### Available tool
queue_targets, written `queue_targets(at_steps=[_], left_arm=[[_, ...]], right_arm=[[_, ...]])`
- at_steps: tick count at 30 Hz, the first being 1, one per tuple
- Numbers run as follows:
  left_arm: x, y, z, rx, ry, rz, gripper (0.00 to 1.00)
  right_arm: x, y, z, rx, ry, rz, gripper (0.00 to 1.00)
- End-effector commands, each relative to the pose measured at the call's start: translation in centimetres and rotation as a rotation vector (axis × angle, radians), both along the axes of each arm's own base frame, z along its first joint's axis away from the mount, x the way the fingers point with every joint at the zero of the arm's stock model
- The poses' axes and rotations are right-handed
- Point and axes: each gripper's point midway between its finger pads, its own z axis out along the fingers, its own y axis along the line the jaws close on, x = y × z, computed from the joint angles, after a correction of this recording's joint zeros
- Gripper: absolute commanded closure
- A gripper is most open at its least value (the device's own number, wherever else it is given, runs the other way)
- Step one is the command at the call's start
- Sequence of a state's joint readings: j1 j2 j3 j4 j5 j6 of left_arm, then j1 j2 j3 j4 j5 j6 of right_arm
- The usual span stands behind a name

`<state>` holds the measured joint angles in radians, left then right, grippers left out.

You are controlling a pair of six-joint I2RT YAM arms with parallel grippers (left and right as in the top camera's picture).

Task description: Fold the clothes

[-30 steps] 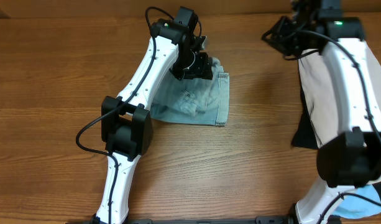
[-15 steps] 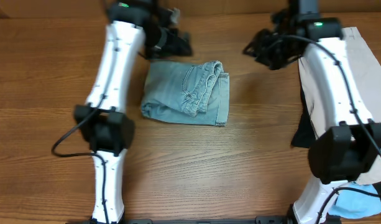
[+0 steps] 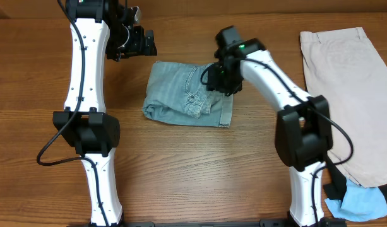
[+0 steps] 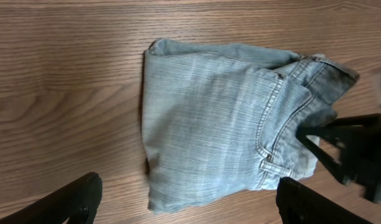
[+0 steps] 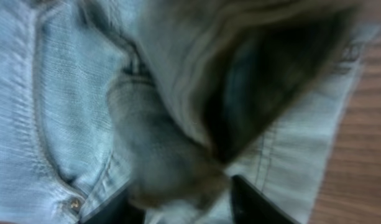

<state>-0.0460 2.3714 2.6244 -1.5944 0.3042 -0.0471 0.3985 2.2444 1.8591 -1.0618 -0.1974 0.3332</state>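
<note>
Judging by the layout, you have the beige shorts (image 3: 345,94) lying flat along the right edge, and the denim shorts (image 3: 180,98) doubled over at frame centre. Tidying that fold appears to be the step in hand. Your left gripper (image 3: 135,43) hangs released at upper left, clear of the cloth. Your right gripper (image 3: 222,77) sits on the bunched waistband (image 4: 321,68), and the next move calls for gripping that lump. The right wrist view is too blurred to tell whether it grips.
</note>
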Motion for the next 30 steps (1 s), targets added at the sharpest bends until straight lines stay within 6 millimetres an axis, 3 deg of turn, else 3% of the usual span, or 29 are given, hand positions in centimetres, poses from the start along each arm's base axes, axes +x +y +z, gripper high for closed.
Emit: queue_targets(at_steps=[1,2,4,12,19,21,22,23,26,30], left_arm=[[-0.1,0.1,1.3,0.030,-0.043,-0.025,0.09],[-0.1,0.1,1.3,0.031,-0.043,-0.025,0.09],[-0.1,0.4,1.2,0.048,-0.042,-0.021,0.09],[0.0,2.6,0.7,0.174,-0.041,0.011,0.09],[-0.2,2.8,0.6,0.198,-0.034,0.012,0.09],[-0.5,2.5,0.5,0.199,-0.022,0.004,0.09],[-0.7,2.2,0.5,0.195,-0.012,-0.004,0.09],[-0.9,1.8,0.4,0.184,-0.007,-0.011,0.09],[-1.5,-0.5,0.5,0.090,0.008,-0.071,0.09],[-2.5,-4.1,0.0,-0.015,0.033,-0.181,0.12]], right_arm=[[-0.2,-1.2,-3.0,-0.140,0.014,-0.026,0.83],[-0.3,-1.7,-3.3,-0.170,0.020,-0.042,0.90],[-0.5,-3.0,-3.5,-0.237,0.027,-0.066,0.96],[-0.5,-8.1,-1.3,-0.347,0.064,-0.137,0.96],[0.3,-9.1,-2.8,-0.339,0.057,-0.168,0.95],[0.2,-9.3,-3.1,-0.328,0.067,-0.181,0.83],[0.3,-9.5,-3.0,-0.316,0.072,-0.188,0.64],[0.3,-9.6,-2.7,-0.306,0.073,-0.194,0.59],[0.8,-9.7,-1.2,-0.248,0.072,-0.208,0.51],[2.1,-9.8,2.9,-0.139,0.023,-0.213,0.39]])
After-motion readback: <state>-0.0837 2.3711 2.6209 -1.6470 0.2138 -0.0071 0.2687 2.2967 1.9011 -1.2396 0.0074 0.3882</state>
